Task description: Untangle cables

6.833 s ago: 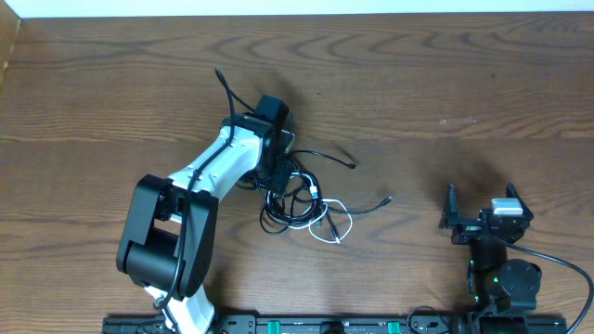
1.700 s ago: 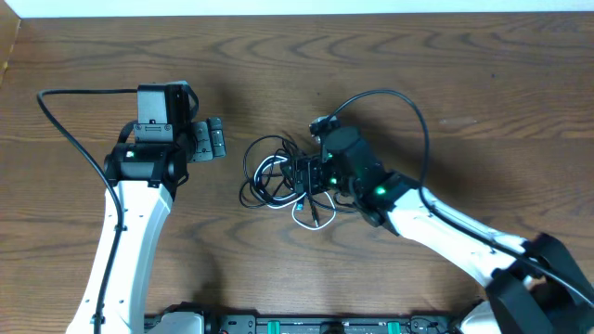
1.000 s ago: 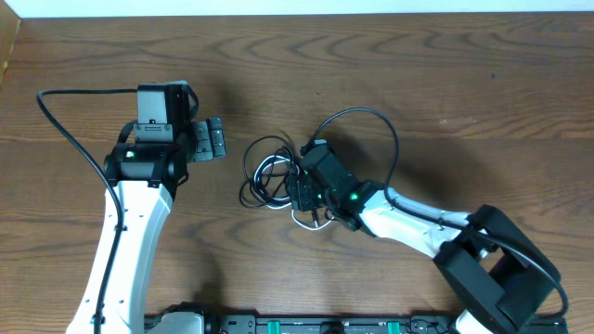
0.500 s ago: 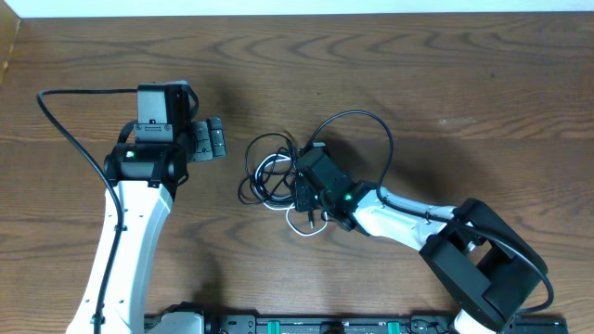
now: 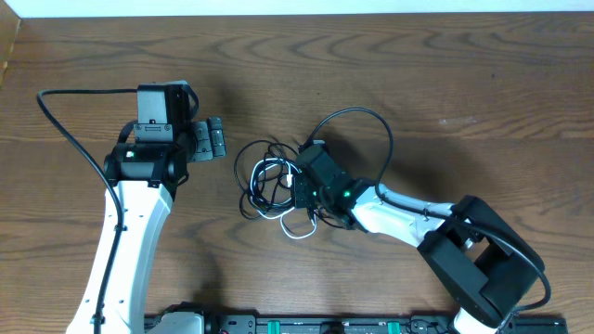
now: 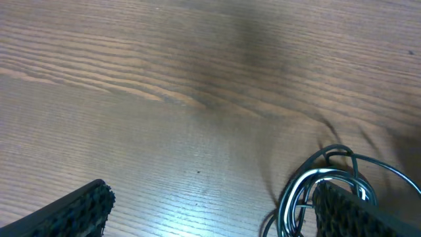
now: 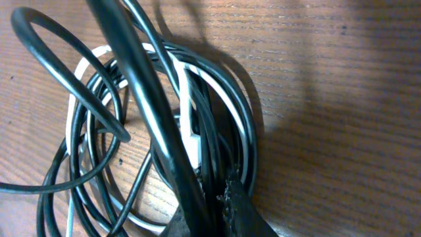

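The cables (image 5: 264, 181) lie in a looped tangle at the table's middle: black cords with a white one (image 5: 302, 229) trailing toward the front. My right gripper (image 5: 299, 190) sits at the tangle's right side. In the right wrist view its fingers (image 7: 230, 197) are shut on black strands of the cables (image 7: 131, 131), beside a white plug (image 7: 193, 141). My left gripper (image 5: 217, 141) hovers open a short way left of the tangle, holding nothing. In the left wrist view the cables (image 6: 309, 191) show just inside its right finger (image 6: 348, 210).
The right arm's thick black cable (image 5: 362, 121) arcs above the tangle's right side. The left arm's own cable (image 5: 65, 121) loops out toward the table's left edge. A rail with the arm bases (image 5: 325, 325) runs along the front.
My right gripper has shut on the cables and nudged the tangle slightly left. The left arm has risen and moved away from the tangle.
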You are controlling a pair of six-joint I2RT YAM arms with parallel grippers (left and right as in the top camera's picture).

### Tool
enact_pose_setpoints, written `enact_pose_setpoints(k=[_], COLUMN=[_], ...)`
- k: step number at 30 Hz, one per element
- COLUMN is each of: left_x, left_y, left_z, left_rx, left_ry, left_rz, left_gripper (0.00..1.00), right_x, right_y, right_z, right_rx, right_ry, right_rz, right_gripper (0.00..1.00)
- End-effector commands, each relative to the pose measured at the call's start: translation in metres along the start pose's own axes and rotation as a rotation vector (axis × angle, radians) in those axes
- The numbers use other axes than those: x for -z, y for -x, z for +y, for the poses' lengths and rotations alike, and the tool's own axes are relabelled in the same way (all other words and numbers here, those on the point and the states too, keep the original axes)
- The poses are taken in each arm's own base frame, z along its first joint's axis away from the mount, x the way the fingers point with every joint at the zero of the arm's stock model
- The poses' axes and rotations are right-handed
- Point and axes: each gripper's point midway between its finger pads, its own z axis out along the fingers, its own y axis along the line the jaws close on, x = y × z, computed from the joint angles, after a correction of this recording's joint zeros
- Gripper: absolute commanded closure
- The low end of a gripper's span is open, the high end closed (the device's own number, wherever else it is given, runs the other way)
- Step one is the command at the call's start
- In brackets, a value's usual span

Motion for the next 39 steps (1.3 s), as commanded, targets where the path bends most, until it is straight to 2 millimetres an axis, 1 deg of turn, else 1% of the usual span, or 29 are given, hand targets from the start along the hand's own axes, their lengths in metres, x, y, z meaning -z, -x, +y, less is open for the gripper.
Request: enact_pose_setpoints(k=[1,5,7,9,12,13,14,16,18,21,23,25,28,29,30,34,39], left_x=[0.0,0.001,0.002,0.003,0.005,0.007,0.011,0.019,0.029,0.044,0.05,0.053,0.053,0.054,0.056,0.065,0.065], left_y=[0.002,0.001,0.0,-0.001,-0.002,-0.003,-0.005,-0.007,-0.01,-0.013,-0.014,-0.014,-0.014,-0.014,-0.015,-0.016,-0.016], left_z=[-0.005,-0.019,-0.025,-0.031,-0.041,-0.046,-0.059,-0.077,-0.093,-0.113,-0.12,-0.122,-0.122,-0.123,-0.125,-0.132,-0.132], left_rx=[0.016,0.003,-0.017,-0.033,-0.047,-0.061,-0.113,-0.18,-0.24,-0.31,-0.335,-0.339,-0.339,-0.339,-0.345,-0.371,-0.371], left_ry=[-0.033,-0.117,-0.153,-0.187,-0.248,-0.277,-0.358,-0.475,-0.588,-0.736,-0.79,-0.811,-0.812,-0.819,-0.832,-0.903,-0.905], left_rz=[0.001,0.01,0.013,0.016,0.022,0.023,0.023,0.017,0.005,-0.021,-0.033,-0.036,-0.036,-0.036,-0.039,-0.054,-0.054], left_gripper=[0.04,0.04,0.04,0.04,0.05,0.05,0.05,0.06,0.08,0.09,0.09,0.11,0.18,0.24,0.28,0.29,0.29], right_x=[0.015,0.055,0.072,0.095,0.122,0.128,0.14,0.151,0.156,0.157,0.157,0.157,0.16,0.161,0.163,0.171,0.18], right_y=[0.017,0.055,0.067,0.08,0.09,0.092,0.096,0.099,0.099,0.097,0.096,0.094,0.091,0.09,0.09,0.09,0.09], right_z=[0.01,0.029,0.031,0.033,0.044,0.047,0.051,0.055,0.056,0.055,0.055,0.057,0.067,0.071,0.074,0.09,0.103], right_rx=[0.059,0.139,0.155,0.169,0.21,0.221,0.248,0.274,0.299,0.332,0.352,0.375,0.413,0.421,0.431,0.471,0.499], right_ry=[0.077,0.162,0.171,0.182,0.234,0.242,0.253,0.261,0.261,0.252,0.247,0.259,0.319,0.336,0.353,0.437,0.512], right_rz=[-0.002,-0.1,-0.139,-0.185,-0.23,-0.242,-0.272,-0.297,-0.306,-0.302,-0.299,-0.296,-0.288,-0.29,-0.293,-0.309,-0.322], right_gripper=[0.99,0.99,0.99,0.99,0.99,0.99,0.99,0.99,0.99,0.99,0.99,0.99,0.99,0.99,0.99,0.99,0.99])
